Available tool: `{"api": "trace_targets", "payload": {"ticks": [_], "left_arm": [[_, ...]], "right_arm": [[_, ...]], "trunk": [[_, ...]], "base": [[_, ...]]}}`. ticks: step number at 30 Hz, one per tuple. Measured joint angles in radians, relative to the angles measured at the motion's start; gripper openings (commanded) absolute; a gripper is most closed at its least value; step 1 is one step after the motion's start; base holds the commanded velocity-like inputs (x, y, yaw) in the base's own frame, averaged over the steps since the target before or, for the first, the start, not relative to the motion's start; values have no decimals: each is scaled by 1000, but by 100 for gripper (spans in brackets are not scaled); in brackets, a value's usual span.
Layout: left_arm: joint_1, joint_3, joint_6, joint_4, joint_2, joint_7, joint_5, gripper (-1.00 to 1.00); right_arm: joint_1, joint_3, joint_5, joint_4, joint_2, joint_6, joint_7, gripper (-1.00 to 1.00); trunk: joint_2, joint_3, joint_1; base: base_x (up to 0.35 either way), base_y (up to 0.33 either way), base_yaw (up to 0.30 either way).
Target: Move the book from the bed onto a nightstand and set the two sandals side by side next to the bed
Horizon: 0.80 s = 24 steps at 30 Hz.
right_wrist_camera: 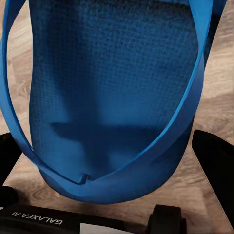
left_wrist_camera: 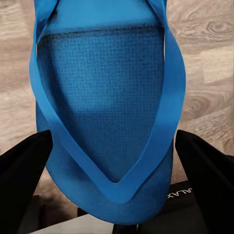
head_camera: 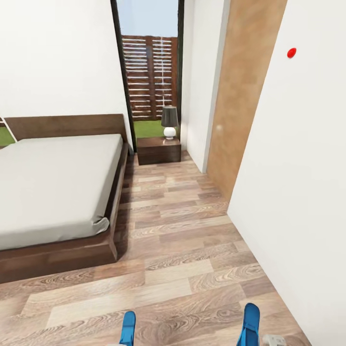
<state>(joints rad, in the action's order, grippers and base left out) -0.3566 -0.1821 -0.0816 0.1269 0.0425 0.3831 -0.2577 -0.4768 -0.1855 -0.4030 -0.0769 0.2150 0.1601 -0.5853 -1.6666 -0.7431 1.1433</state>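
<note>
Even, bright daylight fills the bedroom in the head view, the strongest source being the tall window [head_camera: 149, 72] at twelve o'clock, where sky and fence render pale and slightly washed out. The white walls [head_camera: 57, 53] are flat and shadowless; a soft dark shadow runs along the bed [head_camera: 53, 192] frame's three o'clock side onto the plank floor [head_camera: 182, 230], which carries a faint sheen. Straight edges lean outward toward the frame's borders, a wide-angle stretch. Both wrist views are dimmer and softly blurred: each blue sandal [left_wrist_camera: 105, 112] [right_wrist_camera: 112, 97] shows coarse texture, strap shadows across its sole, and black finger shapes at the lower corners.
</note>
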Motion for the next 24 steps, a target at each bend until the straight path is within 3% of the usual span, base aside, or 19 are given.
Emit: {"api": "trace_targets", "payload": {"ticks": [11,24], "left_arm": [[0,0,0,0,0,0,0,-100],[0,0,0,0,0,0,0,-100]], "right_arm": [[0,0,0,0,0,0,4,-100],[0,0,1,0,0,0,5,-100]], "trunk": [[0,0,0],[0,0,0]], "base": [[306,-107,0],[290,-10,0]]}}
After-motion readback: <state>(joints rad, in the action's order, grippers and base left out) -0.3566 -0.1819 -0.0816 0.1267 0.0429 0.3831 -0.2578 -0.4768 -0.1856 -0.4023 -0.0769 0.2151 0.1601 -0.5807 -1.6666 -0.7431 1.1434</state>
